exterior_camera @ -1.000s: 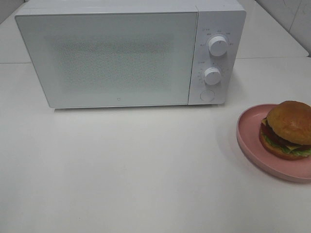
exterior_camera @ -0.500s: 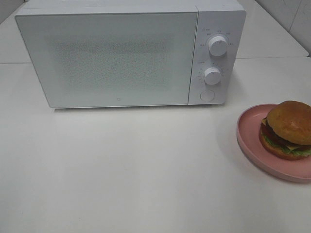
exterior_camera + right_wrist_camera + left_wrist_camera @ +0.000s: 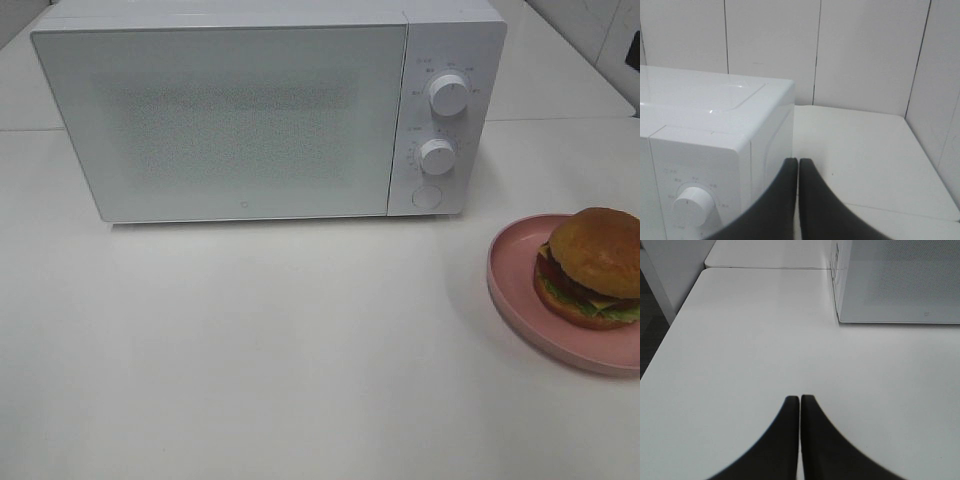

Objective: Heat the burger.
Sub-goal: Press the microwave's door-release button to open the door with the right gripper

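Nothing is under way yet: the microwave [image 3: 230, 120] door is shut and the burger [image 3: 592, 268] sits on its pink plate [image 3: 515, 290] at the near right of the worktop [image 3: 300, 350]. Both the left claw [image 3: 800, 400] and the right claw [image 3: 798, 161] are closed and empty. The door likely needs opening first. Since the earlier frame, only a dark shape [image 3: 635, 50] has appeared at the far right edge.

One burger [image 3: 592, 266]; one plate [image 3: 508, 288] — one microwave [image 3: 240, 120].
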### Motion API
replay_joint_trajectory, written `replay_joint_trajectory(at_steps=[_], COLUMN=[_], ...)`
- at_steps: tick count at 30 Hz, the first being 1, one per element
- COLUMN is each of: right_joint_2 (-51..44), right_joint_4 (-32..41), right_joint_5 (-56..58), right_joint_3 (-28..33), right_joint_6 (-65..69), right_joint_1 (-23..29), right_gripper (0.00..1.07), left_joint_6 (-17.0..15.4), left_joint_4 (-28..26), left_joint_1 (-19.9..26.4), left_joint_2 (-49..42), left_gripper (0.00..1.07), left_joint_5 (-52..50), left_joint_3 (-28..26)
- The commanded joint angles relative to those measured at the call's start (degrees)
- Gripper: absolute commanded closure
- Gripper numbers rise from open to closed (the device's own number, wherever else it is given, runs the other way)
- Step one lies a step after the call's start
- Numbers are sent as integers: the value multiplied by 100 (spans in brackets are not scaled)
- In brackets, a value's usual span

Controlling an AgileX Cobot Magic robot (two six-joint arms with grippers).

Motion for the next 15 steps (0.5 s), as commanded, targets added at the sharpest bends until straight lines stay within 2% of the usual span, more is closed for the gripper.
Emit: replay_joint_trajectory(at_steps=[1,2,4,5,6,8,9,11,13,15], right_joint_2=[29,29,34,34,74,103,229,298,785,911], right_joint_4=[-178,-178,52,52,476,676,1008,1083,1129,1134], right_joint_5=[172,172,636,636,945,1060,1192,1192,1031,968], right_joint_3=[-6,-6,-6,-6,-6,-6,-6,-6,-6,-6], right_joint_6=[92,92,-109,-109,-264,-332,-521,-619,-854,-865], right_joint_1=[332,332,917,917,1243,1364,1639,1748,2361,2469], right_gripper=[107,107,107,107,107,107,107,106,105,105], left_joint_6=[-6,-6,-6,-6,-6,-6,-6,-6,-6,-6], left_joint_4=[-11,-11,-11,-11,-11,-11,-11,-11,-11,-11], left_joint_1=[17,17,17,17,17,17,17,17,17,17], left_joint_2=[-97,-97,-97,-97,-97,-97,-97,-97,-97,-97], left_gripper=[106,106,106,106,106,106,106,106,106,106], left_joint_5=[-46,-46,-46,-46,-46,-46,-46,-46,-46,-46], left_joint_3=[17,17,17,17,17,17,17,17,17,17])
